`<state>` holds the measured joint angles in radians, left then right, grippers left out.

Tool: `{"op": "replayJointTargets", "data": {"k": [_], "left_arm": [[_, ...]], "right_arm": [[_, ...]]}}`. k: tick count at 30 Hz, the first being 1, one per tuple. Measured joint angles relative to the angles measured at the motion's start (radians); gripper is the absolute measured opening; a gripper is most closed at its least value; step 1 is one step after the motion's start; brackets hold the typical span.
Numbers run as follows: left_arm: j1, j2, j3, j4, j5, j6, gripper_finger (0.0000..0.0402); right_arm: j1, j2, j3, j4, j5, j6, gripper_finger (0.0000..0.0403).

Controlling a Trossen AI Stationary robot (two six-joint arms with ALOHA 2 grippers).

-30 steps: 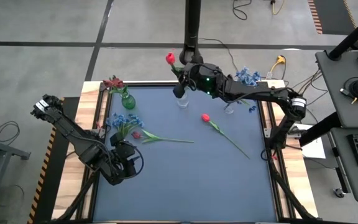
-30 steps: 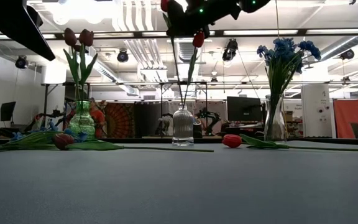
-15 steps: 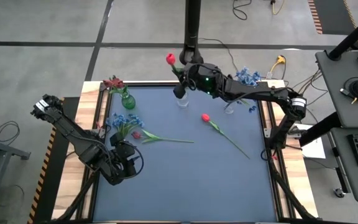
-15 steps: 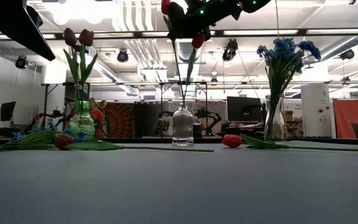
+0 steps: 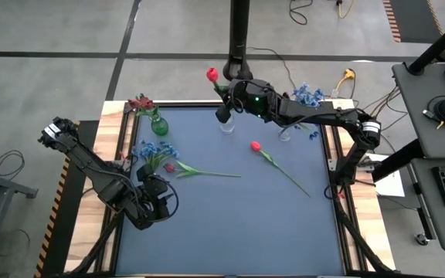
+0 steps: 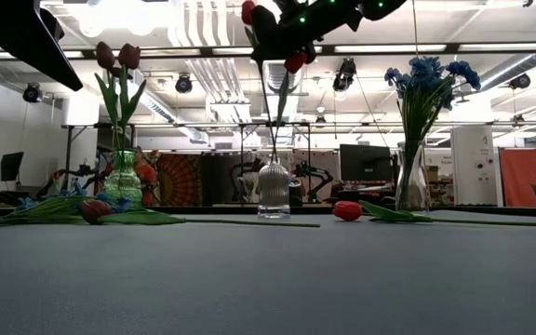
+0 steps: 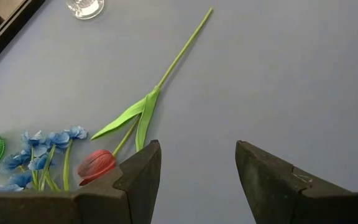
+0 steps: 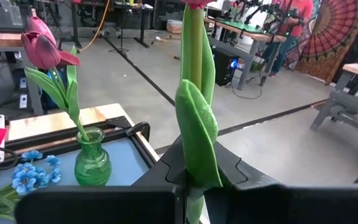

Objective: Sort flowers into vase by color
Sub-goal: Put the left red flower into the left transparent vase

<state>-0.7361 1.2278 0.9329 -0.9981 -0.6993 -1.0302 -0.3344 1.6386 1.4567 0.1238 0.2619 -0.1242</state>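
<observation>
My right gripper is shut on a red tulip above the clear ribbed vase at the table's far edge. A second red bud stands on a stem in that vase. The green vase holds maroon blooms. Another clear vase holds blue blossoms. On the table lie a red tulip, blue blossoms and a dark red tulip. My left gripper hangs open above the table's near left part, beside that tulip. My right gripper pinches the tulip's green stem and leaf between its two fingers, a little below the bud. The fingers lie level and across the stem, coming from the table's right. The tulip stands upright, and its stem runs down to the clear vase's mouth.
The dark blue mat is bare across its near half. The lying red tulip's stem slants toward the right edge. Wooden borders frame the mat. Beyond the far edge stand a black post and loose cables.
</observation>
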Motion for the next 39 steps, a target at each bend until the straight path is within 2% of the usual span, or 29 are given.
{"op": "replayJointTargets", "data": {"k": [11,21,39], "left_arm": [[0.0,0.0,0.0,0.0,0.0,0.0,0.019],[0.0,0.0,0.0,0.0,0.0,0.0,0.019],[0.0,0.0,0.0,-0.002,-0.001,0.0,0.019]], "right_arm": [[0.0,0.0,-0.001,-0.007,0.0,0.009,0.0028],[0.0,0.0,-0.002,-0.015,0.038,0.004,0.0088],[0.003,-0.007,0.034,-0.069,0.037,0.002,0.0177]]}}
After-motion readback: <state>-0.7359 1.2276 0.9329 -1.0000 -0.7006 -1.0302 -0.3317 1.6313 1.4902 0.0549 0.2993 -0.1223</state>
